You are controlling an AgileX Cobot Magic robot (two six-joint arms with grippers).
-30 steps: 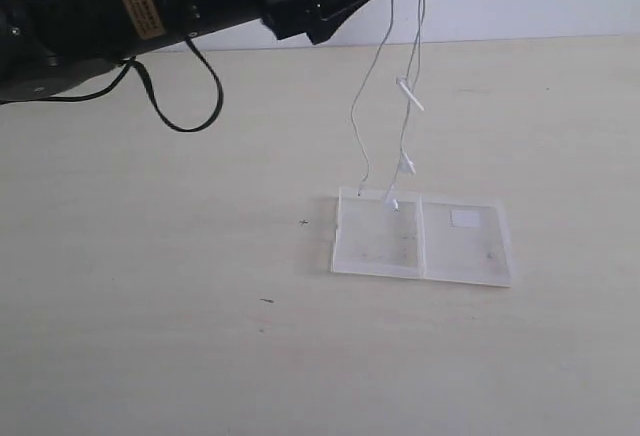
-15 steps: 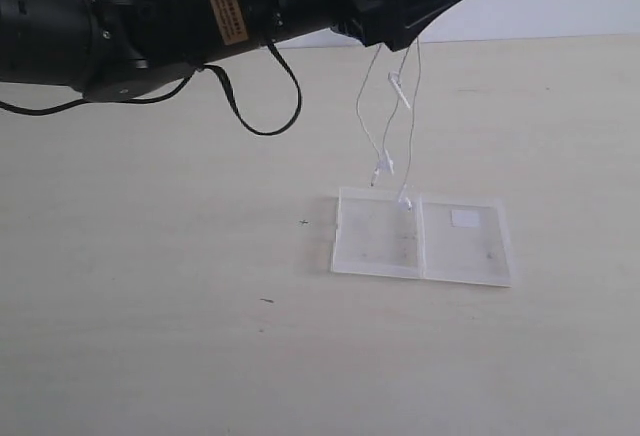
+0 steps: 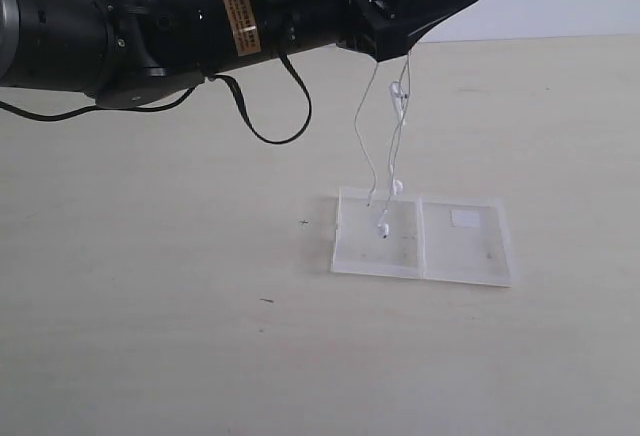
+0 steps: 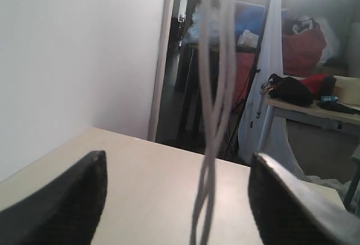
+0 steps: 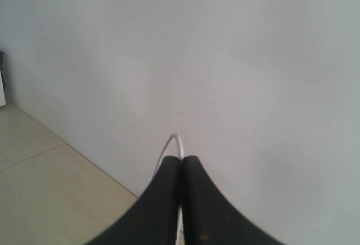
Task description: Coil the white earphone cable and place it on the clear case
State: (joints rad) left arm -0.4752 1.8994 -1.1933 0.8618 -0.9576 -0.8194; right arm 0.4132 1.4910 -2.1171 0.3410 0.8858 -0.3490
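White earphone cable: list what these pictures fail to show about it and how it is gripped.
- Exterior view: the upper end of the white earphone cable vanishes behind the left gripper, and its plug is too small to pick out.
- Left wrist view: the strands are blurred close to the lens and cut off by the top and bottom edges.
- Right wrist view: only a small loop shows above the shut right gripper. The fingers hide the rest.

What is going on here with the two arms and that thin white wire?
The right pincer is shut on a loop of the white earphone cable, which hangs down in strands. The open left pincer straddles those strands without touching them. The cable's lower end dangles over the unstickered panel of the clear case on the table; it is not yet coiled there.
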